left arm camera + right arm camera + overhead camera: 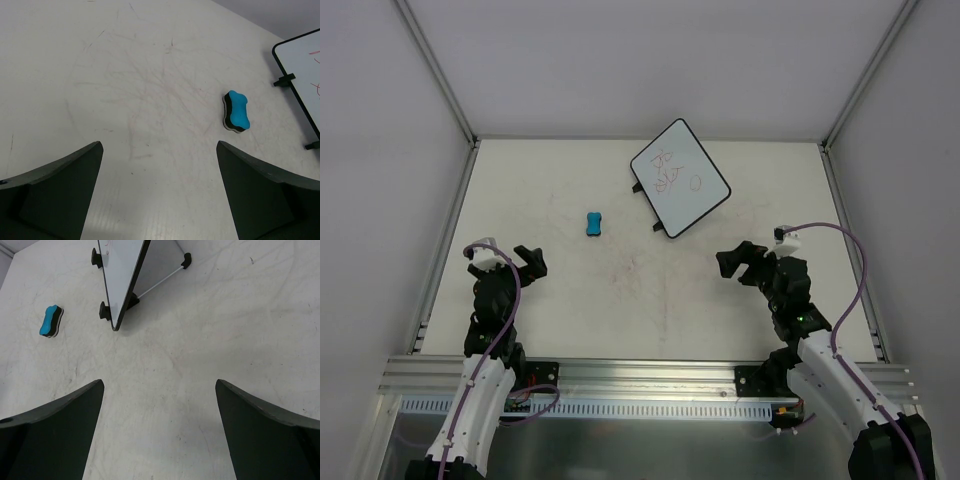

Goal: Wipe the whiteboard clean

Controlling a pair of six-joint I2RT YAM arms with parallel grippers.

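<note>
A small white rectangular whiteboard [680, 178] with a thin black frame and rounded corners is sitting toward the far side of the pale, scuffed tabletop [570, 320]. In the top view it is lying at about 1 o'clock from the tabletop's middle, turned so one corner is pointing toward 12 o'clock. Red scribbles [667, 170] are showing on its white face, and small black clips [637, 187] are sticking out along its edge facing 8 o'clock. A little blue-topped foam eraser block [593, 224] with a dark layer beneath is lying flat, well apart from the board, at about 8 o'clock of it. The left fingers [60, 195] are hovering near the tabletop's 8 o'clock side, spread wide and holding nothing, with the eraser block showing at 1 o'clock ahead of them in the left wrist view. The right fingers [55, 432] are hovering near the 4 o'clock side, likewise spread wide and empty, with the whiteboard's near corner at 11 o'clock ahead of them in the right wrist view. Neither pair is touching the board or the eraser block
</note>
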